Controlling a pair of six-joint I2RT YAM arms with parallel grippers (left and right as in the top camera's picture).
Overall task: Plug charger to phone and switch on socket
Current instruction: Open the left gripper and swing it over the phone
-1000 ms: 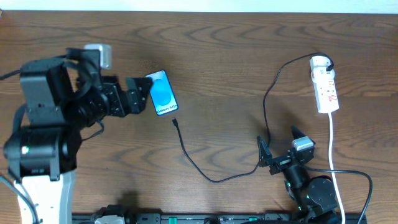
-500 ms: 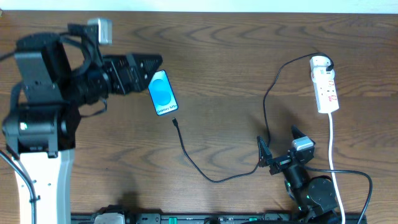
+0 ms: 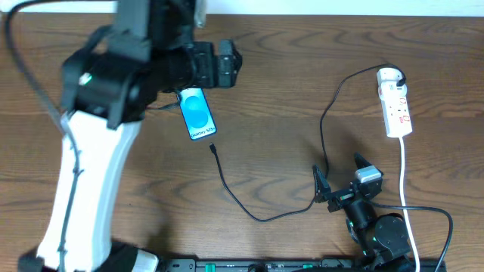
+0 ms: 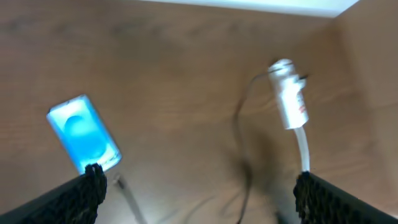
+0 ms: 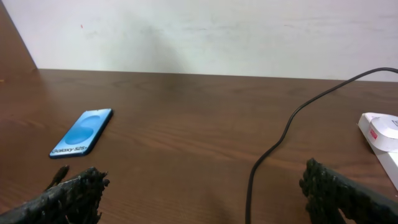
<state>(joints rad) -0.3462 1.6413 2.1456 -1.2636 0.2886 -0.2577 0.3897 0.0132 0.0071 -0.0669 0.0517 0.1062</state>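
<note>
The phone (image 3: 198, 115) is being left flat on the brown worktop (image 3: 287, 68), left of centre, with its lit screen facing up. The charger (image 3: 249, 213) is being trailed from the far end of the socket (image 3: 395, 102) at the far right. It is being led down past the right end effector (image 3: 336, 168) and round in a loop to its connector tip (image 3: 213, 147). That tip is being kept just near of the phone's near edge, apart from it. A thick white cord (image 3: 403, 174) is being led from the socket toward the near edge, just right of the right arm.

In the overhead view the phone's far end is being partly covered by the left arm. The left end effector (image 4: 199, 198) is being held wide open and empty, above the worktop just far of the phone. The right end effector is likewise being held wide open, gripping nothing, with the cable lying close by its fingers (image 5: 74, 193).

Compared with half a second ago, the left arm is being swung from the phone's left side to its far side. Phone, charger, socket and right arm are being left where they were.
</note>
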